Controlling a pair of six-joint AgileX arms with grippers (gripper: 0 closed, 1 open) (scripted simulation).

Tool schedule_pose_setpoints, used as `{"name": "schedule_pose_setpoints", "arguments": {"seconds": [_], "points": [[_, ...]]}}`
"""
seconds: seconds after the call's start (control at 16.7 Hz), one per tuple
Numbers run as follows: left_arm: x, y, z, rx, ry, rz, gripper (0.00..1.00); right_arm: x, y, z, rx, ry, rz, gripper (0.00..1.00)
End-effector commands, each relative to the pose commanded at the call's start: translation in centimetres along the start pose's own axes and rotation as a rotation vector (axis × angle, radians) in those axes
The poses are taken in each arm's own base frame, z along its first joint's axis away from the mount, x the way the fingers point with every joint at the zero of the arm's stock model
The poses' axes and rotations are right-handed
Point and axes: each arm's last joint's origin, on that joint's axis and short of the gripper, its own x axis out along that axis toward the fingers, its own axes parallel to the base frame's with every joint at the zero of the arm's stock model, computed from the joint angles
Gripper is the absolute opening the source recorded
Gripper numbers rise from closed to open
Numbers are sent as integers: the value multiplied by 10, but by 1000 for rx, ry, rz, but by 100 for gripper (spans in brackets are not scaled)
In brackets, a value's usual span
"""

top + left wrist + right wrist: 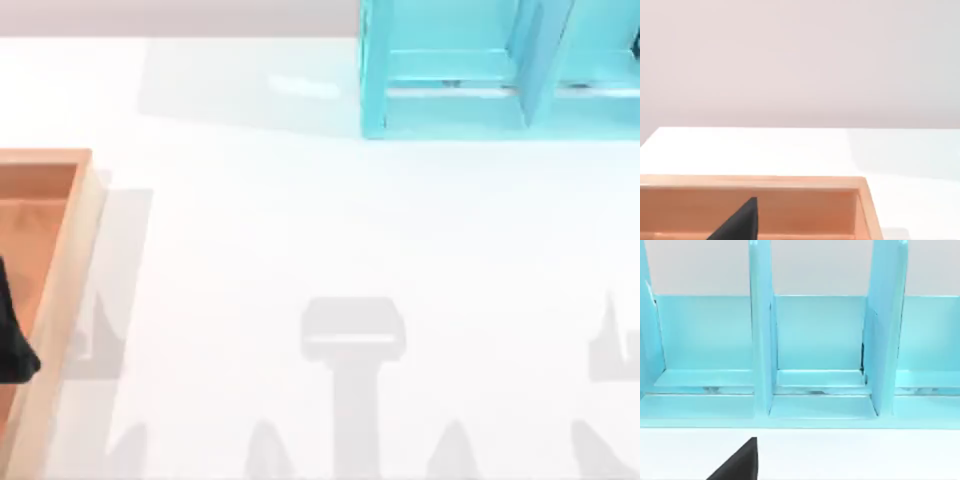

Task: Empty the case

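The case is a shallow wooden tray with an orange-brown floor and tan rims. It lies at the table's left edge and is cut off by the top view's border. A black part of my left gripper hangs over the case's inside, near its right rim. The left wrist view shows the case's far rim and inner wall, with my left gripper dark in front of them. A black part of my right gripper sits over the white table, facing the shelf unit.
A turquoise shelf unit with upright dividers stands at the back right of the table. White tabletop stretches between the case and the shelf, crossed by grey arm shadows near the front.
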Motion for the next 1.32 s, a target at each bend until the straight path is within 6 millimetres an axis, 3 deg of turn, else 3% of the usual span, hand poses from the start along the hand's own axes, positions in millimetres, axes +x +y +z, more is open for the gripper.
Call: {"name": "schedule_pose_setpoints", "arguments": {"seconds": [0.3,0.6,0.9,1.14,1.32], "points": [[0,2,11,20,67,16,100,0,0,0,0,0,0,100],[14,11,52,81,399,62,100,0,0,0,0,0,0,100],[66,31,81,100,938,63,100,0,0,0,0,0,0,100],[116,56,83,69,1309,22,100,0,0,0,0,0,0,100],[141,72,81,41,1481,-12,100,0,0,0,0,0,0,100]]}}
